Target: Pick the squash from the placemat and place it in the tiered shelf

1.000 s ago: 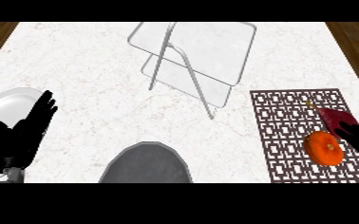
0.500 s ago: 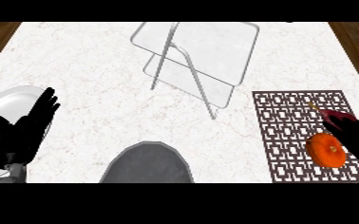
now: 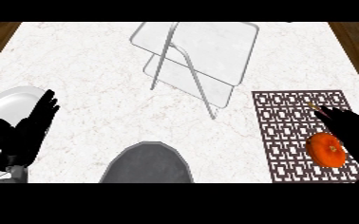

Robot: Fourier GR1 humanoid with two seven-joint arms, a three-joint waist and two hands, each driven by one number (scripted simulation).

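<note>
Only the head view to go on here. The round orange squash (image 3: 326,149) sits on the dark brown lattice-pattern placemat (image 3: 294,123) at about 4 o'clock on the white marbled tabletop (image 3: 91,66). The right robot hand (image 3: 341,125) is right at the squash's upper right edge, dark fingers pointing toward 10 o'clock over the mat. I can't tell whether they're curled onto it or just alongside, and nothing shows it gripped.

My guess on handling: it looks smooth, rounded and stiff, fairly light, so it could roll or slip out of a one-sided pinch. Wrapping across the widest part, thumb opposite fingers, seems the safest bet.

The clear glass tiered shelf with thin metal legs (image 3: 200,59) stands around 12 o'clock, well apart from the mat. Its slanted legs and upper tier look like the main thing to dodge when bringing the squash in.

Other stuff: a dark grey rounded plate (image 3: 147,163) at 6 o'clock, a white plate (image 3: 17,102) at 8 o'clock, and the left robot hand (image 3: 35,128) resting open beside it, fingers up.
</note>
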